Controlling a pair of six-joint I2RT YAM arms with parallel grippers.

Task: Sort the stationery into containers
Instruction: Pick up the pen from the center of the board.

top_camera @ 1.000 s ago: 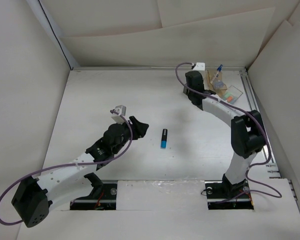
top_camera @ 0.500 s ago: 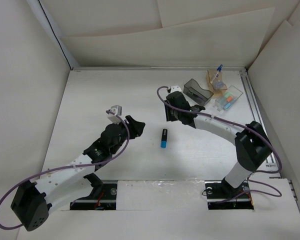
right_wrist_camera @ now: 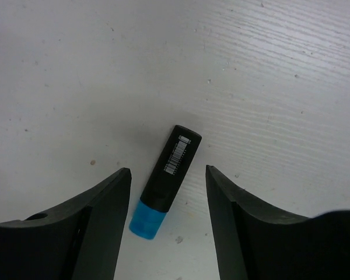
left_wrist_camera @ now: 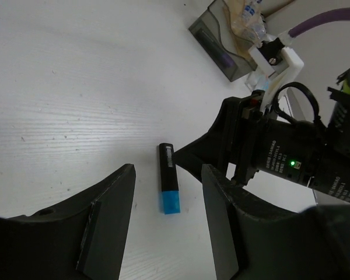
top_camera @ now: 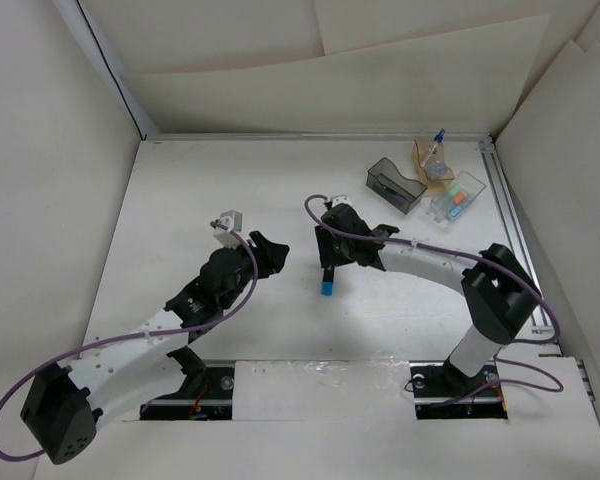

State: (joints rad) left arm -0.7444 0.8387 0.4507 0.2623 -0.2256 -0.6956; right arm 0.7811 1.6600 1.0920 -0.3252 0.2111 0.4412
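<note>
A short marker point(right_wrist_camera: 165, 180) lies flat on the white worktop point(top_camera: 200, 190). It has a black body and a light-blue cap. Nothing holds it.

The right hand point(right_wrist_camera: 167, 170) hangs just above the marker. Its two fingers are spread wide apart, one on each side of the marker. There is a gap between each finger and the marker, so they do not touch it. The hand grips nothing.

The left hand point(top_camera: 276, 252) is near the marker, on its left in the top view, and it points toward the marker. Its fingers are spread apart too, and there is nothing between them.

Three small bins stand well apart from the marker, by the far right corner. The dark grey bin point(top_camera: 395, 185) is the closest to the marker, and a purple marker point(left_wrist_camera: 219, 55) lies in it. The tan bin point(top_camera: 432, 165) stands behind it, with a blue-tipped pen point(top_camera: 438, 140) sticking up out of it. The clear bin point(top_camera: 458, 195) is the farthest to the right, with small orange and light-blue things inside.
</note>
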